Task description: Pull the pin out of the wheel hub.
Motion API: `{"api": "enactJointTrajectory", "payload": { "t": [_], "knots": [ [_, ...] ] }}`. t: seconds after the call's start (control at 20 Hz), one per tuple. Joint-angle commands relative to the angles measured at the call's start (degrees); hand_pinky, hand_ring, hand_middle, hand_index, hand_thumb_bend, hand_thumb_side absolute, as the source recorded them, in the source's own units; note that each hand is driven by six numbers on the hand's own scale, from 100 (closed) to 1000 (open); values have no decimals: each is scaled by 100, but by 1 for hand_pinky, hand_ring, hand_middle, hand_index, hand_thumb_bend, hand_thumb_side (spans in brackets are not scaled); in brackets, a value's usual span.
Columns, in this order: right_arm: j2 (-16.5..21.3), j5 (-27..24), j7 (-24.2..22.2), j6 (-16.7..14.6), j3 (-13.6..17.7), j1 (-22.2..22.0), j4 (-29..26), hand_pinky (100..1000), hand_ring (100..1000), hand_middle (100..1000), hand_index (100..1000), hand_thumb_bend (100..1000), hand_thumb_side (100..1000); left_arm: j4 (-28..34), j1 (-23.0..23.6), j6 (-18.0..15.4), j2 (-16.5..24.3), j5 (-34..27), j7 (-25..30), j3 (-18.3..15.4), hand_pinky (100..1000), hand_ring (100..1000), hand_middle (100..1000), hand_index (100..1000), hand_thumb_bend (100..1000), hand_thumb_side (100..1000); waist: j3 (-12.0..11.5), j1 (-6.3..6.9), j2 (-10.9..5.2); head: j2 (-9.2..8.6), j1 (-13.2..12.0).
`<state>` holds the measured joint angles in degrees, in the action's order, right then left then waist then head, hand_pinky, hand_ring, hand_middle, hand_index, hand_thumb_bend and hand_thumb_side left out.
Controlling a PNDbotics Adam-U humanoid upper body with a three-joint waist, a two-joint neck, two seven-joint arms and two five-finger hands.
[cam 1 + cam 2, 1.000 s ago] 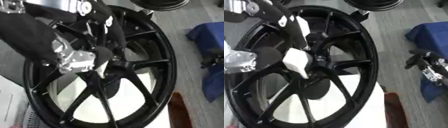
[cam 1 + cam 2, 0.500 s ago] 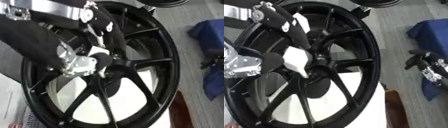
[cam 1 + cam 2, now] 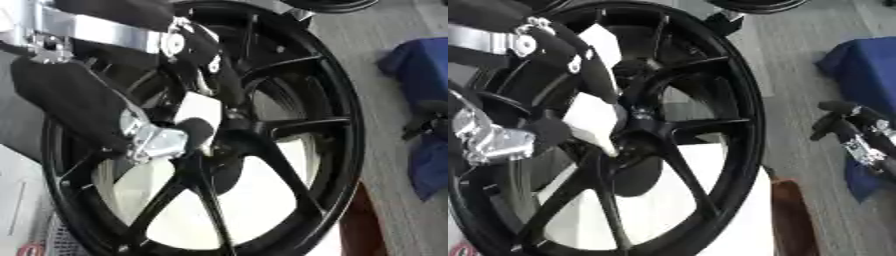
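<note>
I see the black wheel lying nearly flat and filling most of both views, its spokes meeting at the hub near the centre. My left hand comes in from the upper left and sits right against the hub, its black-tipped fingers bunched on the hub's left side. They look curled inward as if pinching something there, but the pin itself is hidden behind them, so I cannot tell whether it is in the grip or in the hub. My right hand hangs well apart at the right edge, fingers curled and holding nothing, over a blue cloth.
</note>
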<state>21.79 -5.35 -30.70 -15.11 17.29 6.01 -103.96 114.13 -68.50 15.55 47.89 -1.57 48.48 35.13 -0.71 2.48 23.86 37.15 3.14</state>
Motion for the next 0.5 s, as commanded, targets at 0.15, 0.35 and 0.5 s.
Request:
{"api": "enactJointTrajectory", "payload": {
  "t": [0.15,0.35,0.5],
  "knots": [
    [41,49,-5,-9,42,37,-55,761,597,597,847,100,697,46,-16,47,161,172,149,-62,873,860,811,887,100,648,21,-34,-71,-81,-27],
    [28,60,-3,-22,43,37,-54,761,596,596,846,100,696,46,62,-41,188,402,211,-90,878,866,817,892,100,666,32,-50,-47,-102,-32],
    [17,71,-3,-31,41,40,-51,761,595,595,846,100,696,46,120,-67,195,502,225,-104,882,870,825,905,100,668,39,-60,-29,-109,-35]
  ]
}}
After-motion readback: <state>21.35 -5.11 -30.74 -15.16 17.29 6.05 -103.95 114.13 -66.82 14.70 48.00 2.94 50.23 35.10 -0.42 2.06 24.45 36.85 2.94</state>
